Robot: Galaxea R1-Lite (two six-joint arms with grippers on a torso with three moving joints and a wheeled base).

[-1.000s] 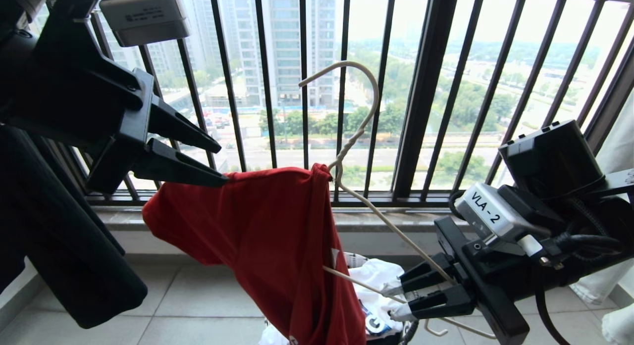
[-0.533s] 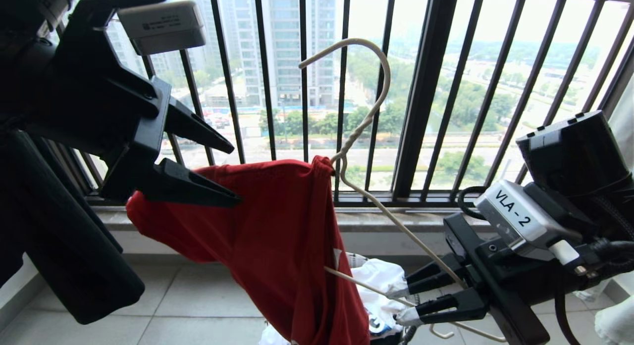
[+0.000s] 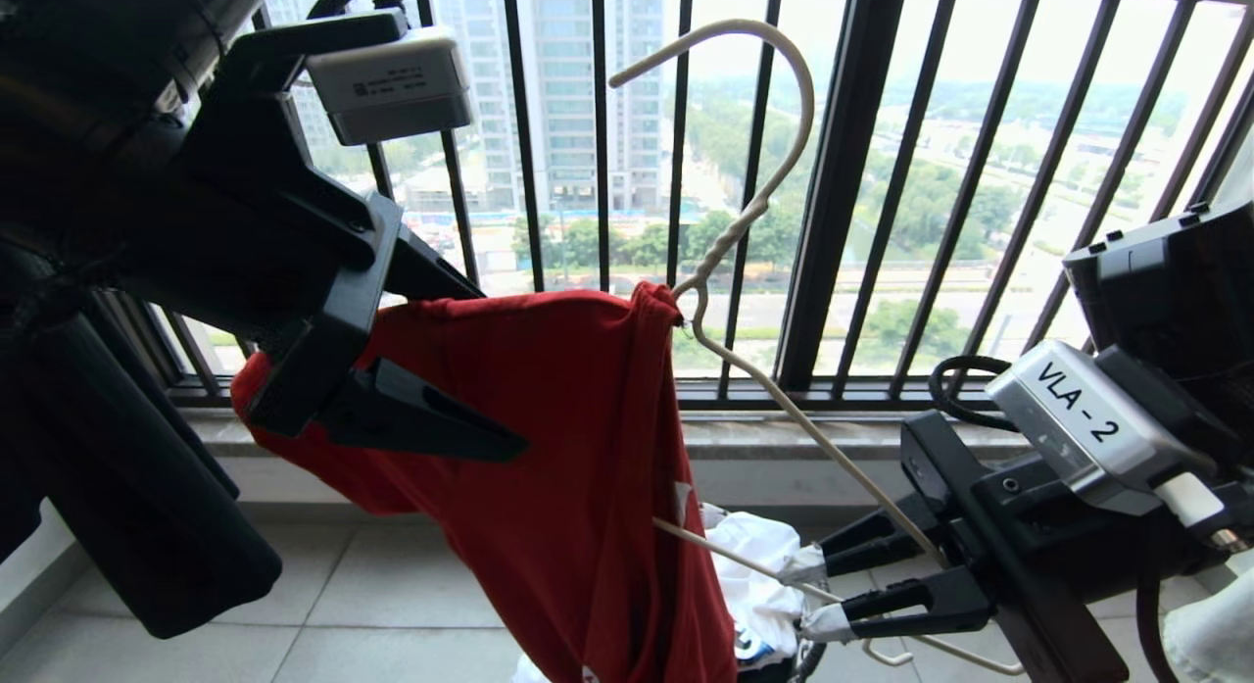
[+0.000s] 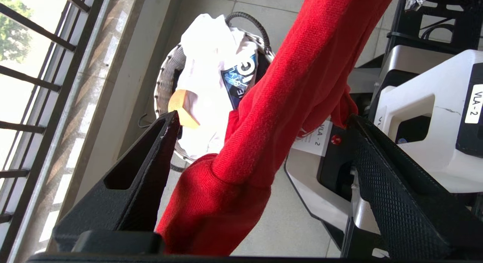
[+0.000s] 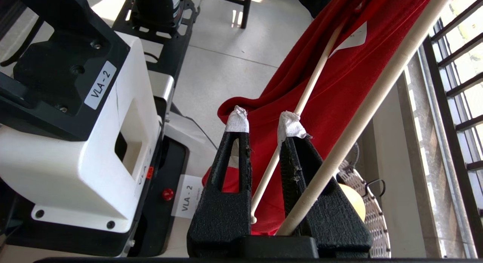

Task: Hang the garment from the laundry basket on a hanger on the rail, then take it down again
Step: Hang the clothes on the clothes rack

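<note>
Our right gripper (image 3: 818,595), at four o'clock, grips the hanger (image 3: 784,399). The T-shirt (image 3: 558,448) drapes between our left gripper's (image 4: 264,123) open jaws at nine o'clock, sleeve unthreaded.

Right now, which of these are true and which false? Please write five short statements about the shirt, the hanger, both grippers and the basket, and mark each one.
1. The red T-shirt hangs over one arm of the white wire hanger. True.
2. The right gripper is wide open and empty. False: it is shut on the hanger, low at the right of the head view.
3. The left gripper is clamped on the shirt. False: it stands open, the red cloth loose between its fingers.
4. The hanger's hook is on an overhead bar. False: the hook hangs free before the black window railing.
5. The laundry basket holds white cloth. True.
</note>
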